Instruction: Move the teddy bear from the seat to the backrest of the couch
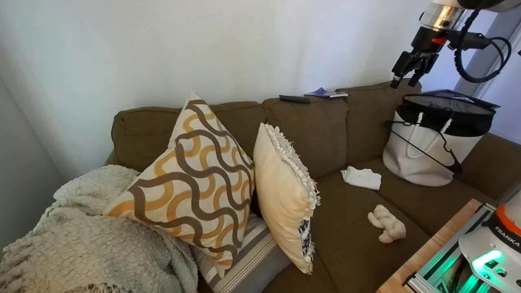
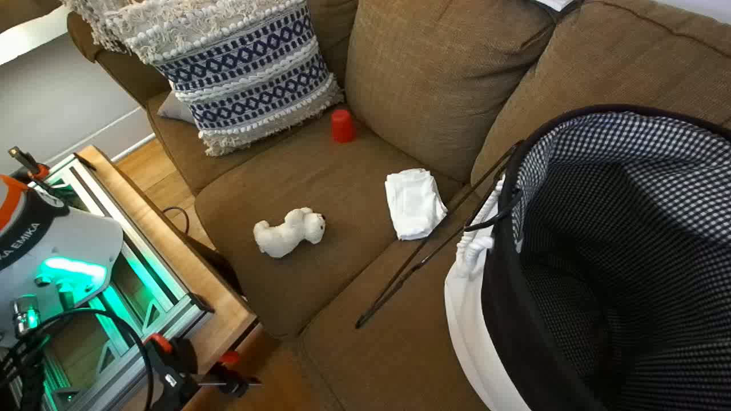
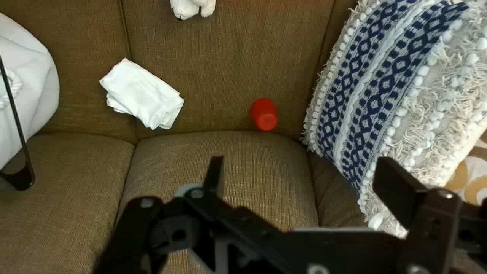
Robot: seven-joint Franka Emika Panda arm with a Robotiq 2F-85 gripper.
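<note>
I find the bear (image 2: 289, 233) lying on the seat (image 2: 342, 181), probably light, soft and hard to damage, best pinched across its middle, while the gripper (image 1: 403, 83) hangs with jaws apart, holding nothing.

A folded white cloth (image 2: 415, 204) lies between a red cup (image 2: 342, 127) and a basket (image 1: 425, 170).

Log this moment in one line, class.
black two-finger gripper: open, empty; cream plush teddy bear: on olive-brown fabric seat; move: not done

1 cream plush teddy bear (image 2: 285, 235) flat on the brown seat (image 2: 348, 228)
</note>
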